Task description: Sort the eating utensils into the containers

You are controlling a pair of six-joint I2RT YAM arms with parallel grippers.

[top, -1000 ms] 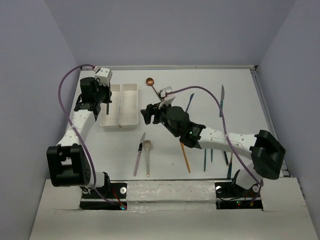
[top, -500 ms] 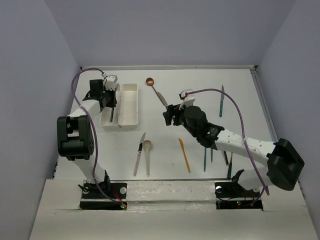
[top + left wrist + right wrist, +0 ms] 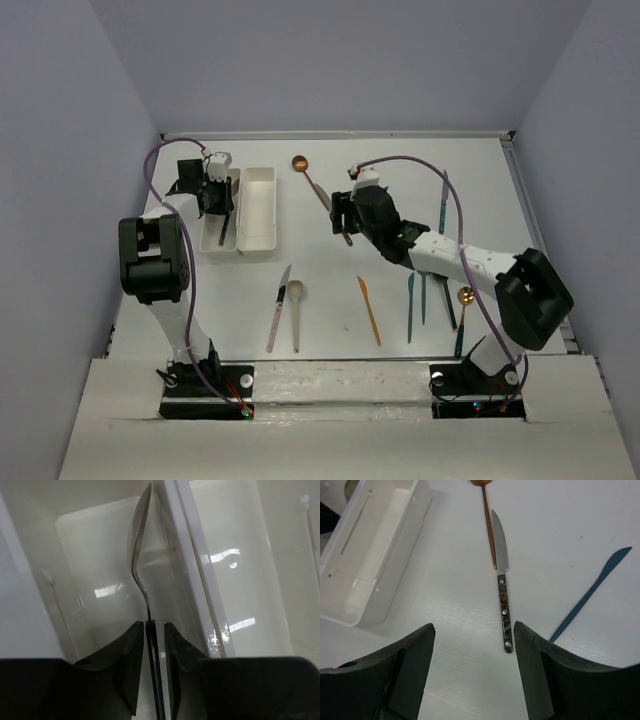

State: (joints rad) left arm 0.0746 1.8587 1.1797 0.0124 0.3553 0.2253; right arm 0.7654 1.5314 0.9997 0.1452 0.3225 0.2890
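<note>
silver spoon (image 3: pixel 141 545): inside the left tray (image 3: pixel 90 555), seen edge-on, its bowl close to the long wall on the right tray's (image 3: pixel 240 530) side.
left gripper (image 3: pixel 154 625): fingers (image 3: pixel 122 665) opening around the spoon's handle and no longer holding it; it sits low in the tray's 12 o'clock half.
trays: side by side and touching at about 10 o'clock on the table (image 3: pixel 330 280), long sides running 12 to 6.
right tray contents: nothing shows inside it from above.
riveted knife (image 3: pixel 504 605): flat on the table, dark handle toward 6 o'clock, blade toward 12, just beside the copper spoon's (image 3: pixel 489 530) stem.
right gripper (image 3: pixel 473 635): jaws spread wide and holding nothing, over the table with the knife's handle end between and just ahead of the fingertips.
blue-teal knife (image 3: pixel 590 595): at 3 o'clock of the riveted knife, apart from it.
near centre: pink-handled knife (image 3: pixel 277 310) and beige spoon (image 3: pixel 295 300) lie together at 6 o'clock; orange knife (image 3: pixel 370 310) lies at their 3 o'clock.
right side: teal pieces (image 3: pixel 410 305), a gold spoon (image 3: pixel 465 296) and a teal knife (image 3: pixel 443 200).
</note>
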